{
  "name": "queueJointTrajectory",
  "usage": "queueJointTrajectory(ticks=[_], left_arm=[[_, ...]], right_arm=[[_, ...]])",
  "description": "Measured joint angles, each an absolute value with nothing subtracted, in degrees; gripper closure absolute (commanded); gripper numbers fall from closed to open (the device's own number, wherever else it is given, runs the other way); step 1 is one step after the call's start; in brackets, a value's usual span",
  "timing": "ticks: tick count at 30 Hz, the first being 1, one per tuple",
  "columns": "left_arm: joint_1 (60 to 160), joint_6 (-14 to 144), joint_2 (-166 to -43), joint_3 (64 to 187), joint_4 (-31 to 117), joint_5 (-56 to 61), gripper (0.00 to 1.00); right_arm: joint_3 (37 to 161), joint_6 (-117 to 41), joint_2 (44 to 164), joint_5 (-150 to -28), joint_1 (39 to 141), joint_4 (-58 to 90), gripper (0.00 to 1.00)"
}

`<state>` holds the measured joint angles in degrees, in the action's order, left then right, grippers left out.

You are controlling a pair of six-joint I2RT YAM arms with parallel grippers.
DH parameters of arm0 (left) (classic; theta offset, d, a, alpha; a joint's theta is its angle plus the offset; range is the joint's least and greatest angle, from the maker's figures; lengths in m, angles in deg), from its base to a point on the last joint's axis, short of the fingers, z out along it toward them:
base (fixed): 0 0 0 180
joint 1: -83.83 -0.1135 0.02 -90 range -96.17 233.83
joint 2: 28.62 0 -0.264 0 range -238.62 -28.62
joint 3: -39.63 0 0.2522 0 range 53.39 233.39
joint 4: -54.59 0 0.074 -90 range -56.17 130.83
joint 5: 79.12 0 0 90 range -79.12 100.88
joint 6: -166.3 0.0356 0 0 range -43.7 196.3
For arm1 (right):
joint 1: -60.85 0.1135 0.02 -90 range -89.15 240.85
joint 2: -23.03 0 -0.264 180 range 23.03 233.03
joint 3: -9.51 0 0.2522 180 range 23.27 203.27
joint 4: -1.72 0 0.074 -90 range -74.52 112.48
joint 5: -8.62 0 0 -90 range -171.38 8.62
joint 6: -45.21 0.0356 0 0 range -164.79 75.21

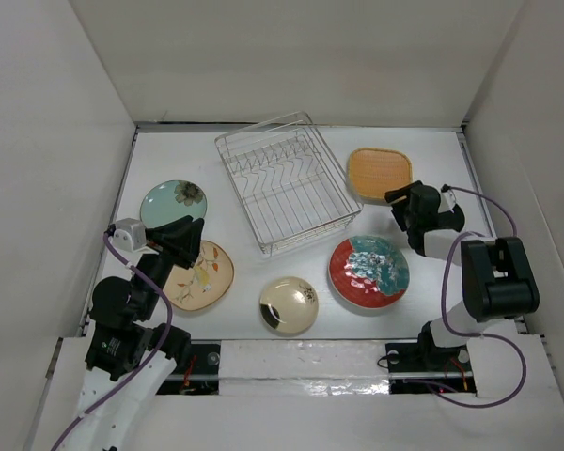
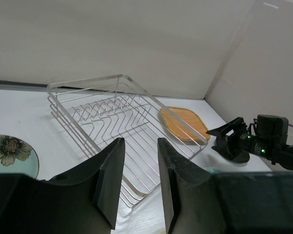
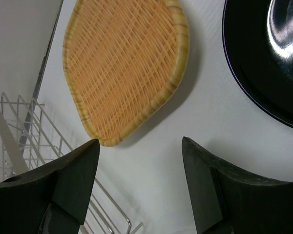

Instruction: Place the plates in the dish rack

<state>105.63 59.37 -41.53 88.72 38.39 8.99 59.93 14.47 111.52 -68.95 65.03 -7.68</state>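
The silver wire dish rack [image 1: 282, 183] stands empty at mid-table, also in the left wrist view [image 2: 83, 85]. Around it lie the orange rounded-square plate [image 1: 379, 173], the red plate with teal-white pattern [image 1: 368, 271], the cream plate with dark mark [image 1: 289, 305], the beige floral plate [image 1: 205, 275] and the pale teal flowered plate [image 1: 172, 202]. The small black plate [image 3: 268, 58] shows best in the right wrist view. My right gripper [image 1: 393, 209] is open and empty, just short of the orange plate's [image 3: 124, 63] near edge. My left gripper [image 1: 183, 240] is open and empty above the beige plate.
White walls enclose the table at the back and both sides. The rack's corner [image 3: 34, 141] lies just left of my right gripper [image 3: 140, 141]. My left gripper [image 2: 139, 141] points at the rack, with the orange plate [image 2: 183, 122] and right gripper [image 2: 224, 131] beyond.
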Motion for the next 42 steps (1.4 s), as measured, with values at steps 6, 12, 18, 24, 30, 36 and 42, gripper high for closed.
queueJointTrajectory(ticks=[6,12,18,24,30,36,42], left_arm=[[105.63,59.48,-41.66,88.72,38.39,8.99,0.69],[105.63,59.61,-42.44,88.72,38.39,9.16,0.69],[105.63,59.96,-42.64,88.72,38.37,9.86,0.69],[105.63,60.03,-42.66,88.72,38.39,9.99,0.69],[105.63,60.27,-42.66,88.72,38.37,10.1,0.69],[105.63,60.42,-43.01,88.72,38.39,10.1,0.69],[105.63,60.44,-43.47,88.72,38.37,10.1,0.69]], right_arm=[[61.51,19.94,121.14,-72.56,61.03,-12.75,0.41],[67.65,22.34,127.61,-75.42,57.8,-13.54,0.53],[72.26,23.04,132.05,-79.86,55.88,-13.58,0.7],[72.26,24.24,133.1,-82.09,55.29,-17.17,1.0],[70.23,21.51,127.89,-77.74,56.84,-17.17,1.0],[73.46,8.44,113.42,-68.32,60.62,-11.83,1.0],[85.77,-8.83,107.04,-61.67,68.6,-9.34,1.0]])
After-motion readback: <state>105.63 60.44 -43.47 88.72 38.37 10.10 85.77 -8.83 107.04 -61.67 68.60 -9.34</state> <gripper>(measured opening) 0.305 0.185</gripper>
